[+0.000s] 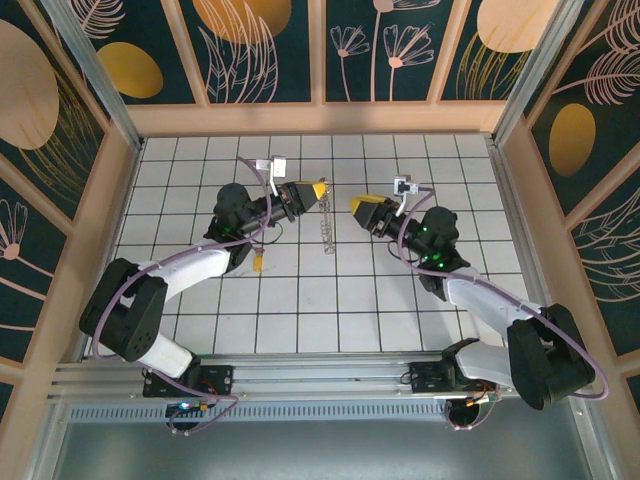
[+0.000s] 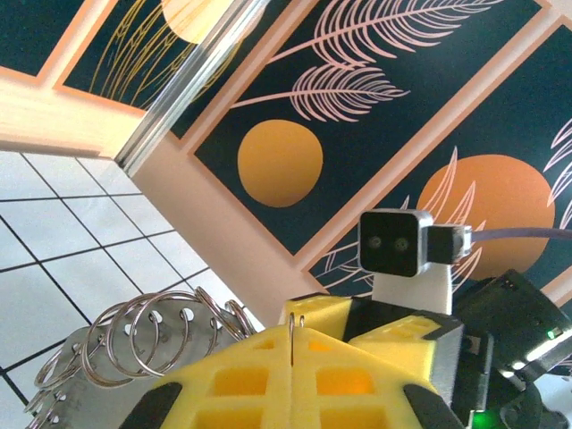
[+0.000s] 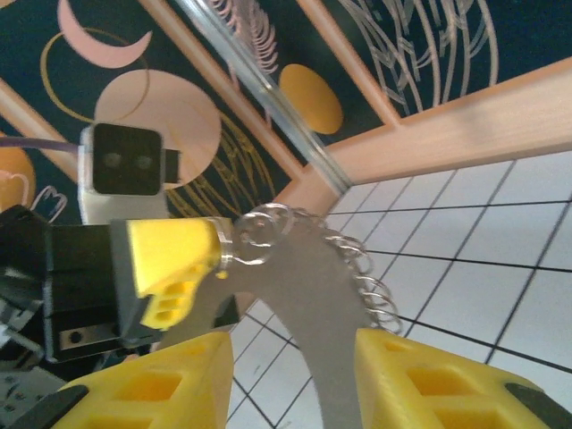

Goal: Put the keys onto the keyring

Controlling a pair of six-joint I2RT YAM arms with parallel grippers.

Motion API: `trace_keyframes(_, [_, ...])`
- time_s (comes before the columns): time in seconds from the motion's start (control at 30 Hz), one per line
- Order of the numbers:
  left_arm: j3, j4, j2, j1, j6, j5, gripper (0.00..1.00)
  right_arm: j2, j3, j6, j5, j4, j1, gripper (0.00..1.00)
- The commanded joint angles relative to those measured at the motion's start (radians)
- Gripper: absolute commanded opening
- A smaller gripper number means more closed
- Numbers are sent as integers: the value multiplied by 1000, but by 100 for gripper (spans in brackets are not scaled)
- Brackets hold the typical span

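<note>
The keyring (image 1: pixel 327 232) is a curved grey metal strip with several wire rings along its rim, hanging above the table's middle. My left gripper (image 1: pixel 320 190) is shut on it from the left. In the left wrist view a thin ring wire is pinched between the closed yellow fingers (image 2: pixel 241 380), with more of the keyring's loops (image 2: pixel 134 344) to the left. My right gripper (image 1: pixel 356 207) faces it from the right, a little apart. Its jaws (image 3: pixel 295 357) stand open, and the keyring's strip (image 3: pixel 313 277) shows beyond the gap. A tiny yellow-headed key (image 1: pixel 257 263) lies on the tiles under the left arm.
The white tiled table (image 1: pixel 330 310) is boxed in by wooden rails and patterned panels on the left, far and right sides. The two arms reach inward from their bases at the near edge, with their purple cables (image 1: pixel 250 175) looping above them.
</note>
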Motion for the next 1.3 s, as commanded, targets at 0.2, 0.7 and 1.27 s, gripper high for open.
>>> trace_keyframes(0.2, [17, -57, -53, -4, 18, -34, 0, 79, 112, 127, -227, 206, -27, 40])
trace_keyframes(0.7, [-9, -59, -85, -5, -61, -83, 0, 224, 145, 235, -244, 370, 12, 39])
trace_keyframes(1.27, [-13, -51, -98, -5, -46, -51, 0, 333, 207, 255, -240, 413, 38, 37])
